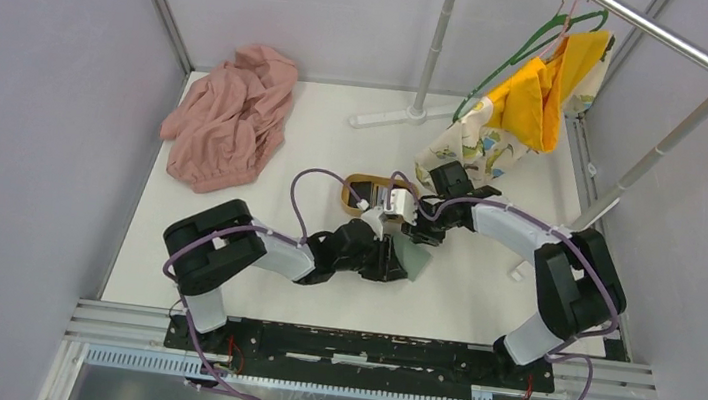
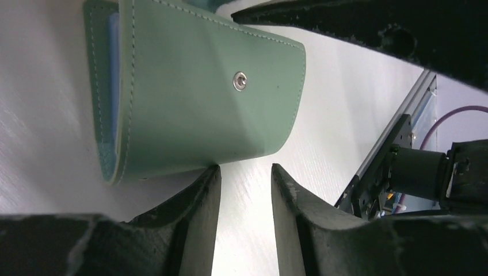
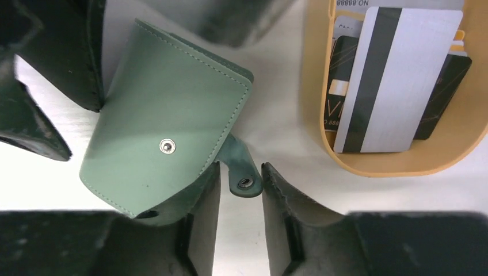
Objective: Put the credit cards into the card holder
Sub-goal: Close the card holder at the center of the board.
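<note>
The card holder lies folded shut on the white table, grey-green, with a snap stud on its face. It also shows in the left wrist view and in the top view. Its closing tab hangs loose between the tips of my open right gripper. My left gripper is open and empty, with its left fingertip at the holder's edge. The credit cards sit in the oval wooden tray: a grey-white card lies over black cards.
A pink cloth lies at the far left. A garment rack with yellow clothing stands at the far right. The left arm's dark fingers crowd the holder's other side. The metal frame rail runs along the near edge.
</note>
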{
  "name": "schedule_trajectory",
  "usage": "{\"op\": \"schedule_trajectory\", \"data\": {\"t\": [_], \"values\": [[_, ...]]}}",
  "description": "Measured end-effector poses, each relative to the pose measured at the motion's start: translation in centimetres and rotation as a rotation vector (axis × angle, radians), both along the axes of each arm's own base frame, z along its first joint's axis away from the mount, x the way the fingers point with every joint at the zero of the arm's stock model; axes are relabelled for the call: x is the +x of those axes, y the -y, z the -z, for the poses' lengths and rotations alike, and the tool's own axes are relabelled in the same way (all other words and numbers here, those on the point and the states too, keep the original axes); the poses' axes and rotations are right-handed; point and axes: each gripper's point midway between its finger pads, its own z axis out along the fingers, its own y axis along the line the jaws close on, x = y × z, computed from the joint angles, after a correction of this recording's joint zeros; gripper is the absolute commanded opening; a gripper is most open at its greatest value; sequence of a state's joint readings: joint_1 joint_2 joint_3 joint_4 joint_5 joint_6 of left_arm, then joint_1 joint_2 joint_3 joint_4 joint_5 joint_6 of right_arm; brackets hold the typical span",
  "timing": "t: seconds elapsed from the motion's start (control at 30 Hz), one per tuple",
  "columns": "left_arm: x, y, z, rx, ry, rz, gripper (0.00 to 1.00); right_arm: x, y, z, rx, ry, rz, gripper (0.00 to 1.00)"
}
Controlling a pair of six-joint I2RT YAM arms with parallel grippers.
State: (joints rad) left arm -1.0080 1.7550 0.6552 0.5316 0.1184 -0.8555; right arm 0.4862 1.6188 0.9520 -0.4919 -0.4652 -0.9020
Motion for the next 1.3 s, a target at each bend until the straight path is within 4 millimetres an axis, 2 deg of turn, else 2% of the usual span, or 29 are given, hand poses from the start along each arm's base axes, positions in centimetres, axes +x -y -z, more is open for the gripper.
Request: {"op": "schedule_trajectory", "data": {"t": [0.1,0.27,0.33,0.37,0.43,0.5,0.57,0.63,0.7,0.8,1.03,1.23,1.3], "values": [[-0.5,-0.2,-0.1,-0.016,0.008,0.009,0.44,0.3,0.6,-0.4,-0.025,0.055,-0.013,0.59],[-2.1,-2.0,-0.9,-0.017,0.046,0.054,0.40,-1.7,2.3,-3.0,0.005,0.164,-0.044,0.74],[-2.4,-2.6,-2.3,-0.030,0.092,0.072,0.37,-2.4,2.6,-4.6,0.045,0.233,-0.072,0.85],[-2.4,-2.8,-3.3,-0.041,0.120,0.078,0.36,-2.8,2.6,-5.1,0.061,0.259,-0.085,0.97],[-2.1,-3.1,-5.3,-0.060,0.191,0.085,0.32,-3.4,2.7,-5.6,0.087,0.319,-0.102,0.98],[-1.6,-3.3,-6.9,-0.072,0.259,0.084,0.23,-3.7,3.0,-5.4,0.099,0.341,-0.080,0.98],[-1.2,-3.5,-7.7,-0.067,0.313,0.087,0.14,-3.7,3.2,-5.1,0.117,0.311,-0.035,0.84],[-0.7,-3.2,-7.7,-0.047,0.343,0.101,0.12,-3.6,2.9,-5.0,0.162,0.223,-0.002,0.69],[0.2,-2.6,-7.1,-0.018,0.358,0.116,0.11,-2.7,2.0,-5.5,0.239,0.125,0.031,0.61],[1.7,-1.9,-5.8,0.001,0.342,0.135,0.10,-1.0,1.7,-5.6,0.332,0.023,0.138,0.59],[4.1,-2.8,-2.1,-0.014,0.255,0.157,0.09,-1.0,1.7,-3.5,0.374,-0.180,0.338,0.53],[3.5,-2.3,-0.9,-0.050,0.217,0.206,0.09,-1.4,1.7,-1.5,0.351,-0.297,0.422,0.47],[3.4,-2.1,-0.9,-0.063,0.215,0.218,0.09,-1.4,1.7,-1.2,0.344,-0.315,0.440,0.43]]}}
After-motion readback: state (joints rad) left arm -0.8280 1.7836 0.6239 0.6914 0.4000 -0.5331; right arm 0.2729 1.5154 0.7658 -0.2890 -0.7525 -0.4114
